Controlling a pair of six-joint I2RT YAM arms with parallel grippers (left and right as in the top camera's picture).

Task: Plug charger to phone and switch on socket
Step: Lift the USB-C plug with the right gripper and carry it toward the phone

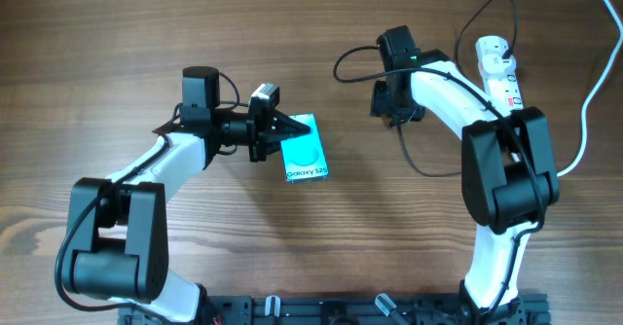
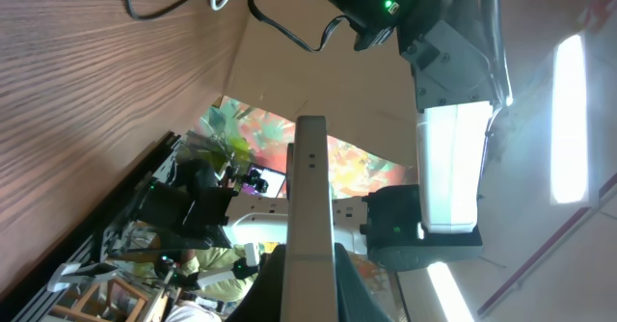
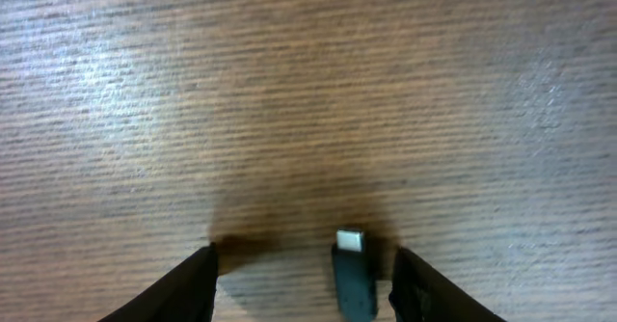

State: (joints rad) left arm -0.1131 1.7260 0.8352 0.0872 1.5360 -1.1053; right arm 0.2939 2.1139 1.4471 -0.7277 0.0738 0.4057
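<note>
The phone [image 1: 307,155], with a cyan screen and a "Galaxy S25" strip, is held at its left edge by my left gripper [image 1: 280,130]. In the left wrist view the phone [image 2: 310,187] shows edge-on as a pale slab, clamped between the shut fingers [image 2: 310,269]. My right gripper [image 1: 394,111] hovers low over the table, right of the phone. It is open [image 3: 307,259], and the charger's black plug tip [image 3: 353,279] with its metal end lies between the fingers, nearer the right one. The black cable [image 1: 421,160] loops toward the socket [image 1: 499,67], a white power strip at the far right.
A thick white cord [image 1: 589,101] runs from the socket along the right edge. Another loop of the black cable [image 1: 348,64] lies behind the right gripper. Bare wood table [image 1: 195,23] spans the rest. The right arm [image 2: 451,158] shows in the left wrist view.
</note>
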